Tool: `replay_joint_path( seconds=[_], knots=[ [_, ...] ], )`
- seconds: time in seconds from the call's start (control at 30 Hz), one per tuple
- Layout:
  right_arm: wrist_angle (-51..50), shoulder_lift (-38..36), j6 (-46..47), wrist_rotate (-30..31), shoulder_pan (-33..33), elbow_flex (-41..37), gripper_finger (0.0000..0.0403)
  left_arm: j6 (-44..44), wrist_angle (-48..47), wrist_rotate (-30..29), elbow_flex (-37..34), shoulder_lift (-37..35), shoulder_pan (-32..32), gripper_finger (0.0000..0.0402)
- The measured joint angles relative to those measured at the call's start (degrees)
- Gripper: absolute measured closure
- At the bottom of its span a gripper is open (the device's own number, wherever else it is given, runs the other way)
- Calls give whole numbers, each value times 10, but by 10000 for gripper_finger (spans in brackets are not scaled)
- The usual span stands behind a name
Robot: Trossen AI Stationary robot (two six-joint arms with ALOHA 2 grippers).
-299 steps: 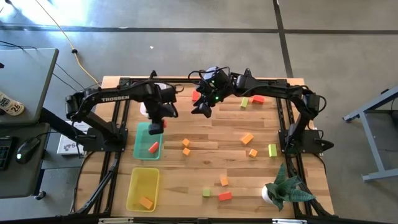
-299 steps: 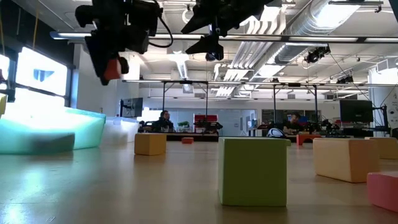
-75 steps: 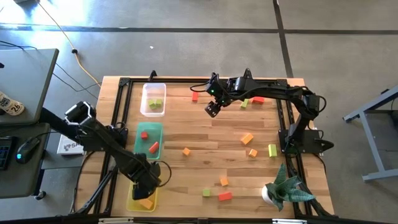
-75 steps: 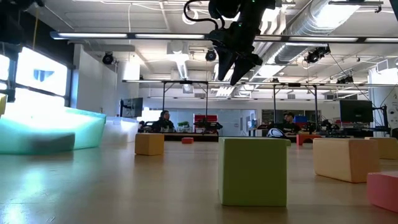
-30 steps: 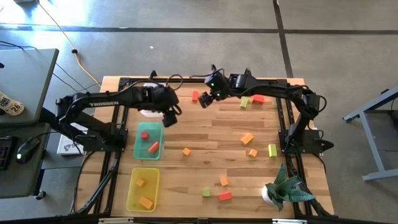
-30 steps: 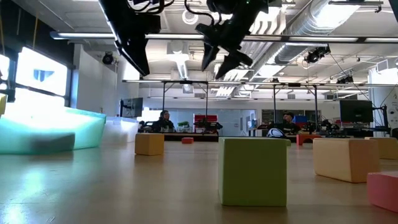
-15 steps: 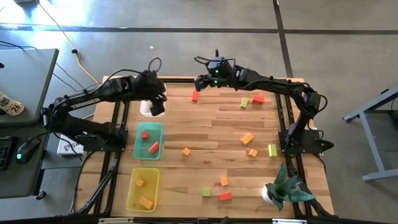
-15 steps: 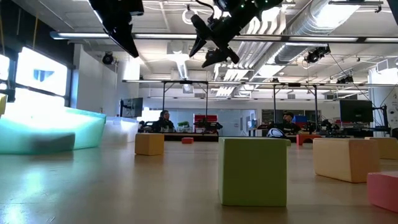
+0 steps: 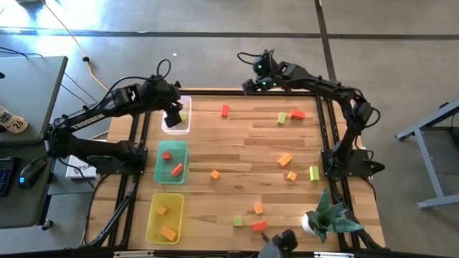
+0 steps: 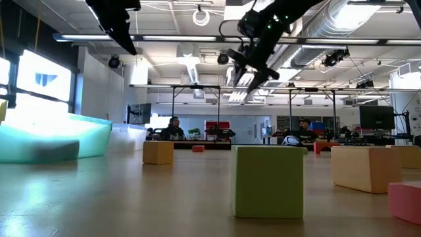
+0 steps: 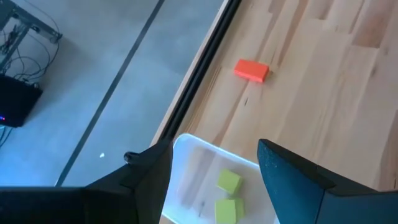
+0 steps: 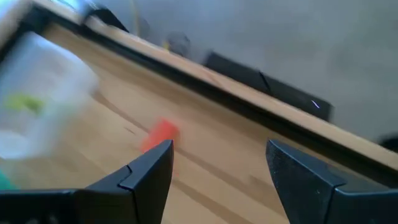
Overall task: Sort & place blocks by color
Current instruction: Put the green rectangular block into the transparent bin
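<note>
two tools open and empty, between picks

left tool (image 9: pixel 174 115) hangs over the clear tray (image 9: pixel 168 127) holding two green blocks (image 11: pixel 228 195); right tool (image 9: pixel 251 86) moves above the table's (image 9: pixel 237 154) far edge. next calls for a grab, likely the small red block (image 9: pixel 224 110) nearby. about ten red, orange and green blocks lie scattered.

Open right gripper (image 12: pixel 214 171), red block (image 12: pixel 160 135) (blurred), clear tray (image 12: pixel 37 93)

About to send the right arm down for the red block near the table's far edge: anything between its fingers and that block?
Nothing visible does. The right gripper moves open over the far edge, and the red block lies alone on bare wood just inside it. The clear tray sits off to the side, under the left gripper.
</note>
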Motion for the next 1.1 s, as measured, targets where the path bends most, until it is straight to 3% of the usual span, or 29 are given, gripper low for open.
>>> replay_joint_path(
  seconds=[0.43, 1.1],
  knots=[
    [-176, 0, -156, -19, -86, 0, 160, -10, -3, 5, 0, 1, 21, 179],
    [-238, 0, -286, -29, -175, 94, 160, -58, 8, 5, 0, 16, 49, 179]
  ],
)
